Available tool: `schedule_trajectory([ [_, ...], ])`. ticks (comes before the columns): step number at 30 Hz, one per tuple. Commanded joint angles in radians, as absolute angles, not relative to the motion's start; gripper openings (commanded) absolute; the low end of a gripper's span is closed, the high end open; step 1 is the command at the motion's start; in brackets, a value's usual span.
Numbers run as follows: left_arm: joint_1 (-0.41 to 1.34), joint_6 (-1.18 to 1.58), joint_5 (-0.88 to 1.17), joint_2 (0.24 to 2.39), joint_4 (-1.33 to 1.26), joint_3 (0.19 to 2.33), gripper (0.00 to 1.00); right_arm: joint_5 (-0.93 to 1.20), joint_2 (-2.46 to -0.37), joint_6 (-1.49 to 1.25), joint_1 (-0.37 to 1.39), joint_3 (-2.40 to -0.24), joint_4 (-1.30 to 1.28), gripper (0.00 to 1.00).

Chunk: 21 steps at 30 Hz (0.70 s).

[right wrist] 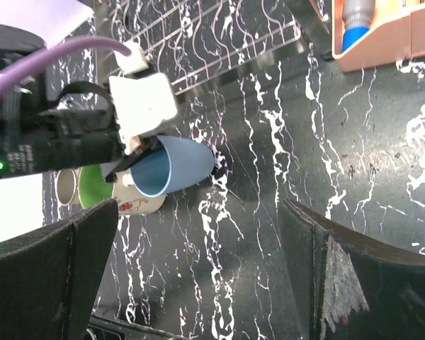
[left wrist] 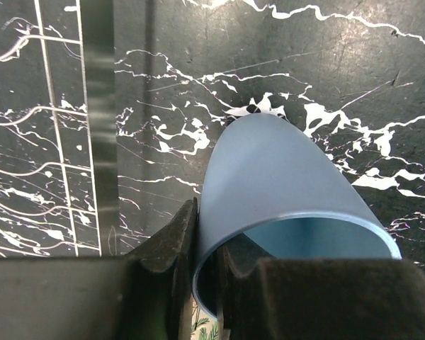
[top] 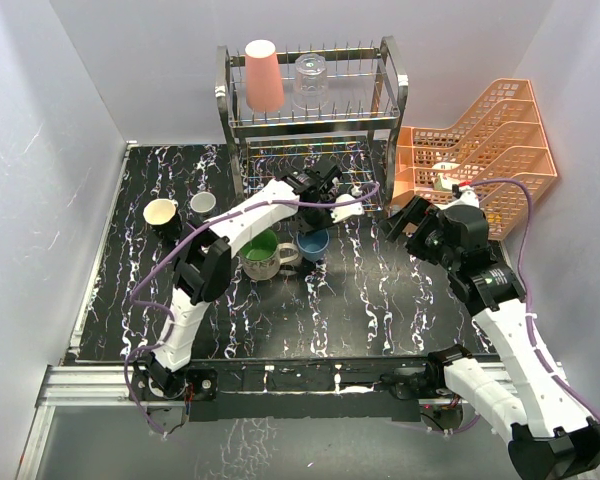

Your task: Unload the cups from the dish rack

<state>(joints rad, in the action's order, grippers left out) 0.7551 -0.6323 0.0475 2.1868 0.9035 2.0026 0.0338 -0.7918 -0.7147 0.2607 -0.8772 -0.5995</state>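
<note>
The chrome dish rack (top: 380, 120) stands at the back, with a salmon-pink tumbler (top: 264, 75) and a clear glass (top: 311, 82) upside down on its top tier. My left gripper (top: 325, 215) (left wrist: 207, 234) is shut on the rim of the light-blue tumbler (top: 313, 243) (left wrist: 283, 184) (right wrist: 173, 164). The tumbler is tilted, low over the table in front of the rack. Right beside it sits the cream mug with green inside (top: 264, 254) (right wrist: 92, 195). A black cup with cream inside (top: 161, 213) and a small grey cup (top: 203, 204) stand at the left. My right gripper (top: 405, 225) (right wrist: 198, 269) hangs open and holds nothing.
Orange lattice trays (top: 490, 140) (right wrist: 382, 35) stand at the back right, close behind my right arm. The rack's lower wire tier (right wrist: 198, 35) (left wrist: 64, 127) lies just beyond the held tumbler. White walls close in the table on the left, back and right.
</note>
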Motion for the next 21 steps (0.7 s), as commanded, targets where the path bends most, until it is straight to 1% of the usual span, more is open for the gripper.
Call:
schedule_trajectory([
  [1,0.756,-0.634,0.007,2.19,0.984,2.052,0.0,0.003,-0.782,-0.681,0.259,-0.958,-0.578,0.98],
  [3,0.756,-0.628,-0.005,2.204,0.974,2.05,0.0,0.002,-0.782,-0.675,0.258,-0.968,-0.58,0.98],
  [7,0.755,-0.631,-0.043,2.219,0.956,2.019,0.1,-0.004,-0.782,-0.66,0.259,-0.991,-0.586,0.98],
  [8,0.753,-0.632,-0.044,2.216,0.95,2.011,0.15,-0.006,-0.782,-0.657,0.258,-0.997,-0.586,0.98],
  [12,0.753,-0.619,-0.038,2.196,0.945,2.013,0.45,-0.006,-0.799,-0.632,0.258,-1.038,-0.586,0.98],
  [14,0.753,-0.605,-0.037,2.175,0.946,2.029,0.64,-0.003,-0.824,-0.607,0.258,-1.085,-0.607,0.98],
  [16,0.753,-0.594,-0.028,2.156,0.964,2.054,0.79,-0.003,-0.848,-0.584,0.259,-1.13,-0.618,0.98],
  [20,0.752,-0.575,-0.013,2.082,0.996,2.103,0.84,0.0,-0.889,-0.549,0.259,-1.204,-0.618,0.98],
  [21,0.751,-0.574,-0.009,2.055,0.998,2.107,0.87,-0.001,-0.901,-0.543,0.259,-1.225,-0.618,0.98],
])
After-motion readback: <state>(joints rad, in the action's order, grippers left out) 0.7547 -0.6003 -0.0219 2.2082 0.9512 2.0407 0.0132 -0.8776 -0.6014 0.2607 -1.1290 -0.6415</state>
